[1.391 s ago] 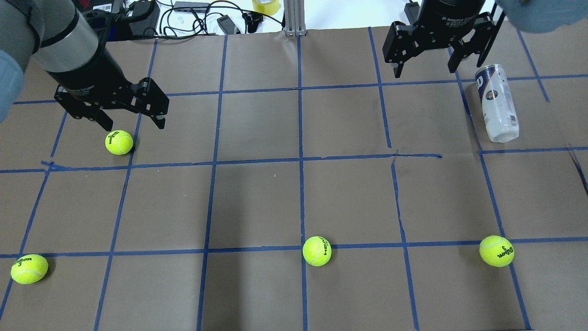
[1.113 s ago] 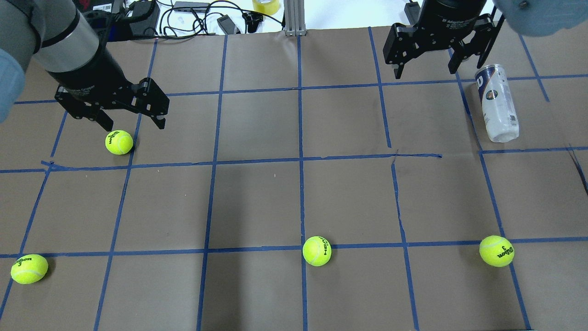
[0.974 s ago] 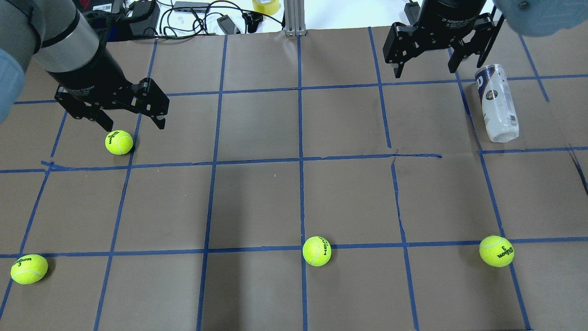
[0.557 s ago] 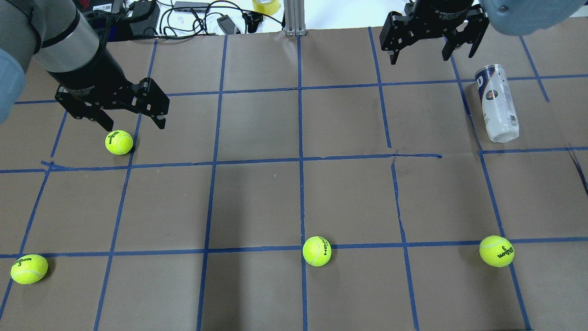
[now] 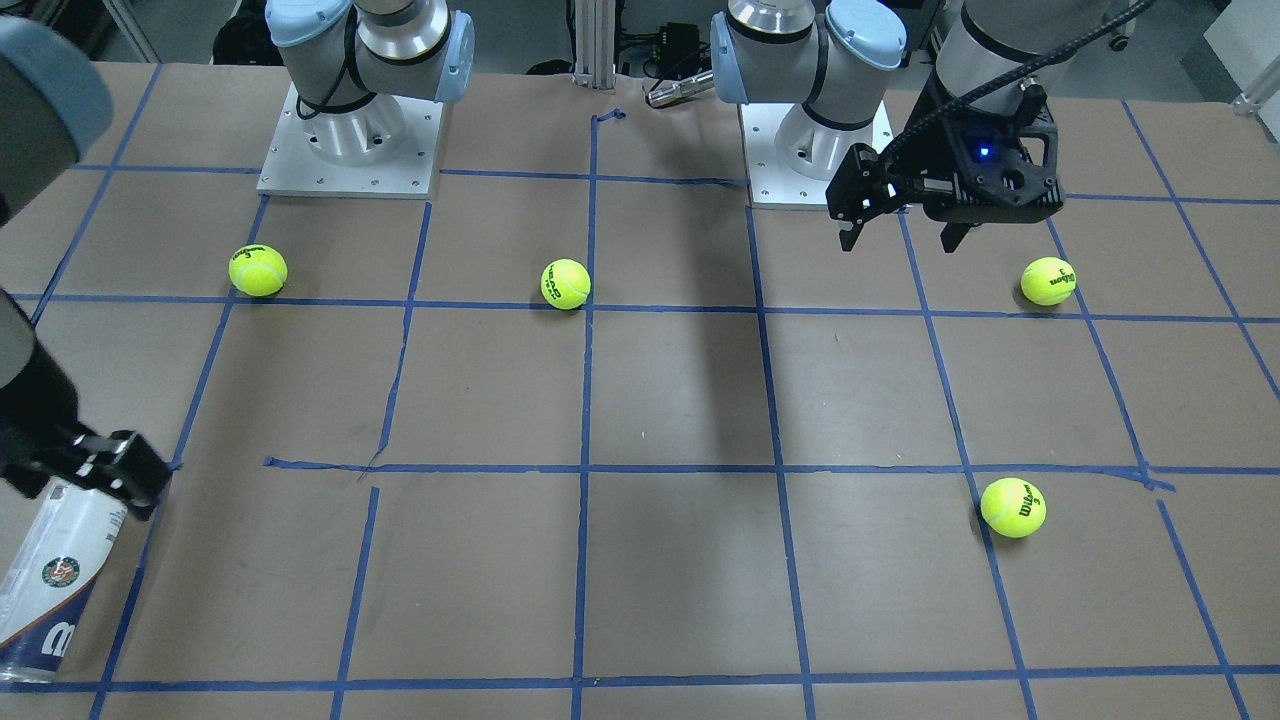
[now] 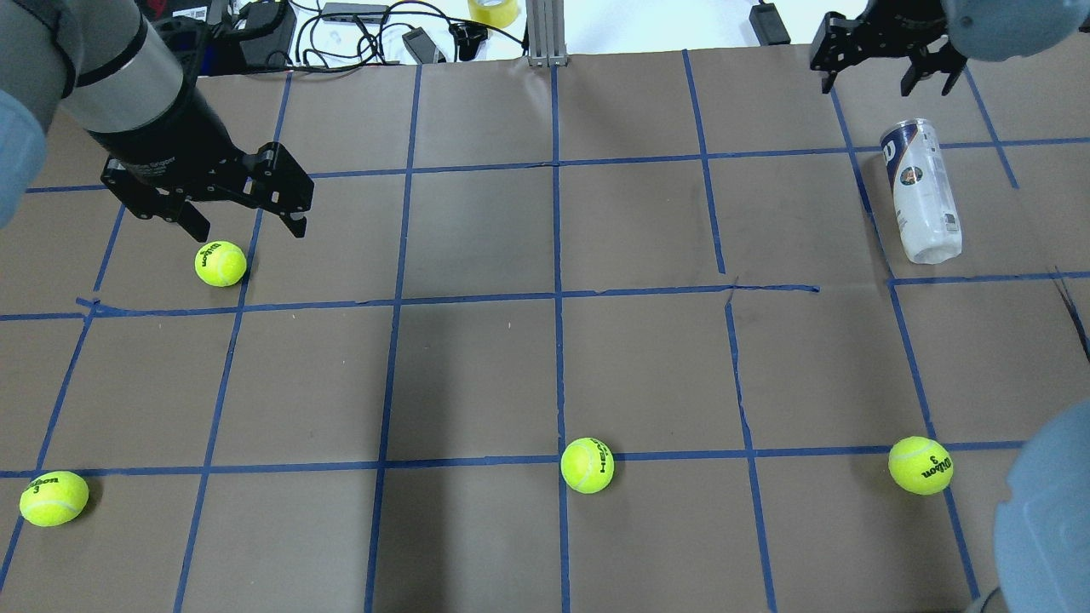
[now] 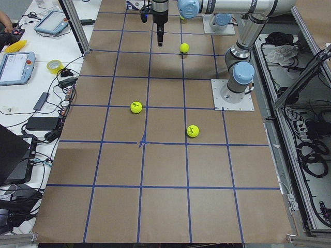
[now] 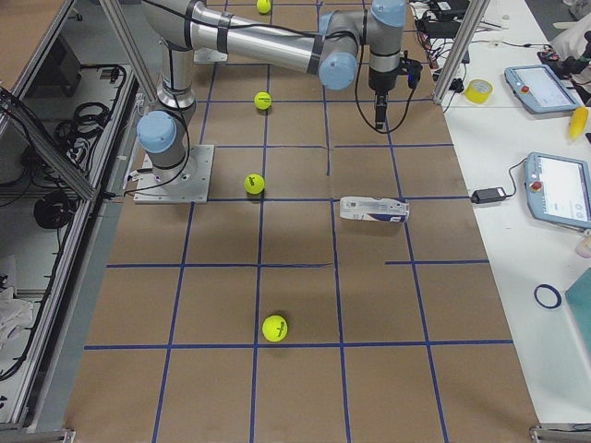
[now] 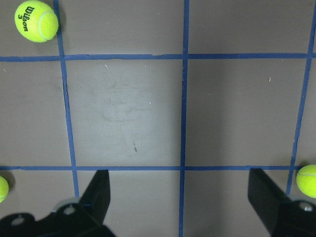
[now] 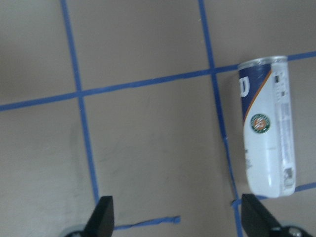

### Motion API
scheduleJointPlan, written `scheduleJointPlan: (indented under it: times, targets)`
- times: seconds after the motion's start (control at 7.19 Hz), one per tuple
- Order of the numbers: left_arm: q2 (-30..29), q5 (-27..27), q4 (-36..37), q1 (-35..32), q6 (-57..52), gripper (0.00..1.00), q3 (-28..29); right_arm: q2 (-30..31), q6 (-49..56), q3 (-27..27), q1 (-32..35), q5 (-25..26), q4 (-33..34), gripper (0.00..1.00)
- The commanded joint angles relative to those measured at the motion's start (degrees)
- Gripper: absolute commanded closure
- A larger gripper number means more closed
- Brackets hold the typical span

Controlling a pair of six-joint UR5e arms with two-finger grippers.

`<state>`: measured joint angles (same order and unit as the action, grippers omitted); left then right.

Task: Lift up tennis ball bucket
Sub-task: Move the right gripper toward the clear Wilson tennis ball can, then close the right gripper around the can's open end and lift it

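Observation:
The tennis ball bucket (image 6: 924, 191) lies on its side on the brown paper at the far right, its navy band toward the far edge. It also shows in the front-facing view (image 5: 50, 580), the right side view (image 8: 374, 210) and the right wrist view (image 10: 266, 128). My right gripper (image 6: 881, 83) is open and empty, just beyond the bucket's far end and apart from it. In its wrist view the gripper (image 10: 180, 217) has the bucket ahead by the right-hand finger. My left gripper (image 6: 249, 232) is open and empty, hovering just beyond a tennis ball (image 6: 220, 263).
Three more tennis balls lie near the front: one (image 6: 54, 498), one (image 6: 588, 465), one (image 6: 920, 465). My right arm's elbow (image 6: 1043, 511) hangs over the front right corner. Cables and a tape roll (image 6: 492, 10) sit past the far edge, by a metal post (image 6: 545, 34).
My right gripper has moved toward the far edge and to the right, from left of the bucket's far end to beyond it. Its elbow entered the front right. The left arm and bucket stayed still.

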<state>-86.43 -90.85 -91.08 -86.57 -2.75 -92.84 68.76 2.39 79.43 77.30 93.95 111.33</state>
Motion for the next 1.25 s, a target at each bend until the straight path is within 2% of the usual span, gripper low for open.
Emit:
scheduleJointPlan:
  times: [0.0, 0.14, 0.42, 0.56, 0.7, 1.11]
  targets:
    - [-0.1, 0.1, 0.2, 0.0, -0.1, 0.00, 0.0, -8.2, 6.8, -0.3, -8.9, -0.4, 9.8, 0.00]
    - [-0.1, 0.1, 0.2, 0.0, -0.1, 0.00, 0.0, -11.2, 7.6, -0.5, -8.9, -0.3, 14.6, 0.00]
    - [-0.1, 0.1, 0.3, 0.0, -0.1, 0.00, -0.1, -15.6, 7.7, -3.8, -9.2, -1.2, 15.0, 0.00]
    - [-0.1, 0.1, 0.3, 0.0, 0.0, 0.00, -0.1, -17.7, 10.0, -4.7, -9.3, -3.5, 15.0, 0.00]
    - [-0.1, 0.1, 0.2, 0.0, -0.1, 0.00, -0.1, -19.0, 13.5, -4.9, -9.3, -3.4, 15.1, 0.00]
    - [-0.1, 0.0, 0.3, 0.0, -0.1, 0.00, -0.1, -21.4, 14.4, -4.1, -9.5, -2.4, 15.1, 0.00]
